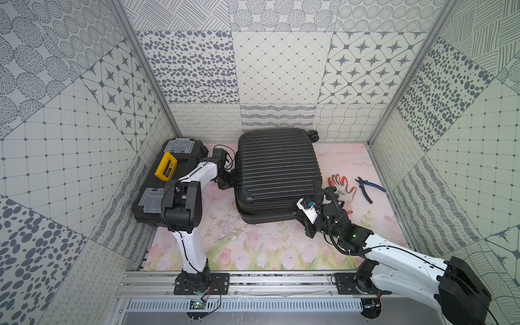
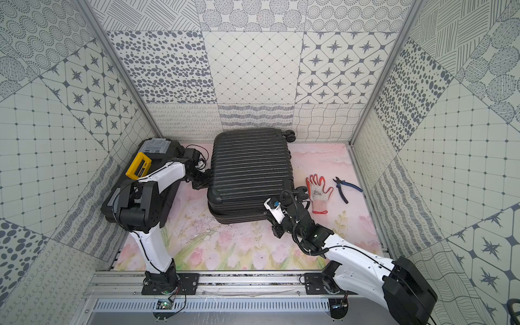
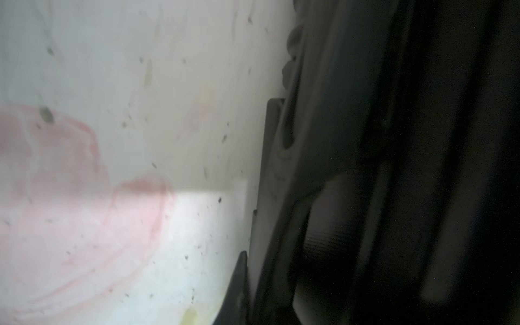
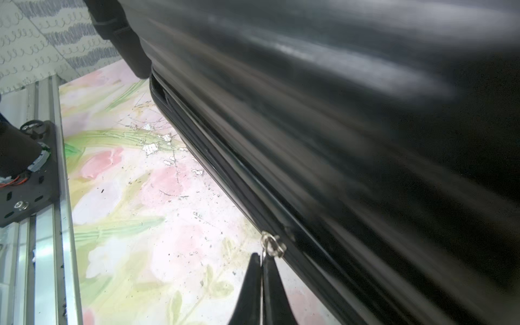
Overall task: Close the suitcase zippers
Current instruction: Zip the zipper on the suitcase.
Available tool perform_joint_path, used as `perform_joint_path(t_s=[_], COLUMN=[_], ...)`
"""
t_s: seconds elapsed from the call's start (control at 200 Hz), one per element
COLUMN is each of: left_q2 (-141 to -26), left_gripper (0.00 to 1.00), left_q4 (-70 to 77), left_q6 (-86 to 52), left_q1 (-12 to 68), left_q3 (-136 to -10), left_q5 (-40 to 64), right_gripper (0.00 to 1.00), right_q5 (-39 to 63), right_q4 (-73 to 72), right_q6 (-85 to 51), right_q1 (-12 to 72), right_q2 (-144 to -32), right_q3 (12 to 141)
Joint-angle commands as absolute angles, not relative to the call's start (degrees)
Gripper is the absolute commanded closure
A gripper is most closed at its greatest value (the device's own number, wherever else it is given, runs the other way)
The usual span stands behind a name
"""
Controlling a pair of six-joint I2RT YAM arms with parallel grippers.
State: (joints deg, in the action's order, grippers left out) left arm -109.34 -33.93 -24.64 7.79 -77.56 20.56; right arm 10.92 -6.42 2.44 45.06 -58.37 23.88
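While the right gripper clamps a zipper pull on the black suitcase, flat on the floral mat, the left gripper, jaws together, sits against its side; steady seam-parallel pulling seems wisest.

**A:** Both top views look fine: bright, even light, just a soft shadow under the suitcase. The walls bow out toward the edges.

**B:** Wrist views are rougher. The left one is partly blurred, with a hard shadow line across the surface and the suitcase nearly black. The right one has pale glare streaks smearing the suitcase, and the surface beyond is sharper.
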Motion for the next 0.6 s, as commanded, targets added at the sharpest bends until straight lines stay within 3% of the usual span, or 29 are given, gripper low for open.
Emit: perform_joint_path(t_s=[0.0, 0.315, 0.595], left_q2=[-105.2, -98.0, -94.2], left_gripper=[1.00, 1.00, 1.00], left_q4=[-31.8, -22.8, -18.9], left_q6=[-38.5, -52.1, -62.9], left_q1=[11.0, 16.0, 21.2], left_q3=[-72.2, -63.6, -60.0], left_q5=[23.4, 24.6, 19.5], right_gripper=[1.00, 1.00, 1.00], right_q5=[15.0, 14.8, 13.4], right_q4=[-10.5, -9.9, -12.0], right_q6=[5.7, 8.9, 7.6], right_q1=[47.5, 54.7, 61.6], right_q2=[-60.0, -65.3, -70.5], right_q3=[27.5, 32.9, 37.1])
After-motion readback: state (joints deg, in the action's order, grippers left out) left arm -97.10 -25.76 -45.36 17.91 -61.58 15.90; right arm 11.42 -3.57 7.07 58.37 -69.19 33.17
